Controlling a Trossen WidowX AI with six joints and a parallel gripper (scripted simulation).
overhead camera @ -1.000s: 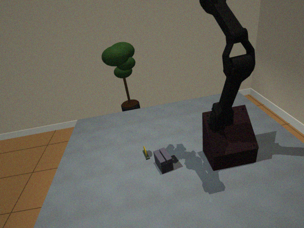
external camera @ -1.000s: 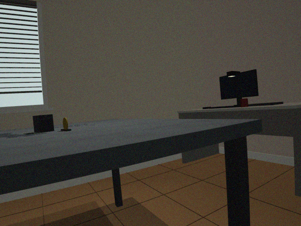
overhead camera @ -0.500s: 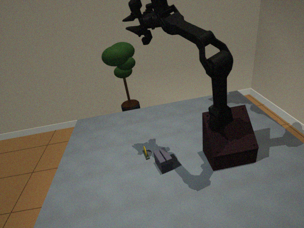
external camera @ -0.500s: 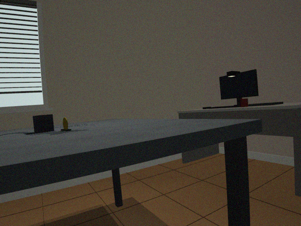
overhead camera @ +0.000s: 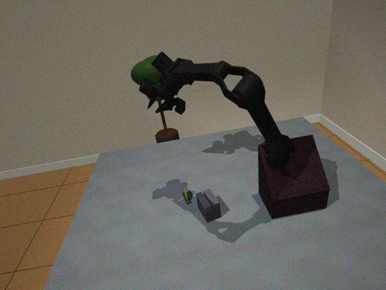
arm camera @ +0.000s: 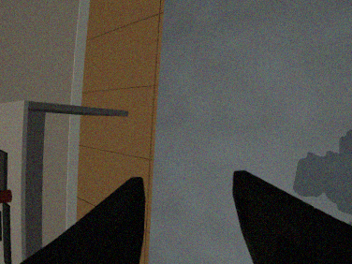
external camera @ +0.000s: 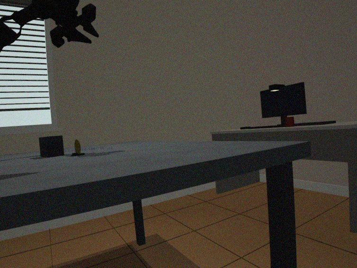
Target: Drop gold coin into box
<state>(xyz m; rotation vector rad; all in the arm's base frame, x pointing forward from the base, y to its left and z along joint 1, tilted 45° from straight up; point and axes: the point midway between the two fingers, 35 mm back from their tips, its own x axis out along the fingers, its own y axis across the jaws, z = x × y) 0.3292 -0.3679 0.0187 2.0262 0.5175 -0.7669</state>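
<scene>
Jaws part-open, grasping nothing, high above table (overhead camera: 130, 255). Coin (overhead camera: 186, 193) upright in holder (overhead camera: 187, 201), just beside box (overhead camera: 208, 205), well below jaws. Slot faces up.

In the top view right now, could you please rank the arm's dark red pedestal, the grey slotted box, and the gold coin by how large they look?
1. The dark red pedestal, by far the largest.
2. The grey slotted box.
3. The gold coin, smallest, seen nearly edge-on in its holder.
All sit at similar depth on the table, so the order seems safe.
</scene>
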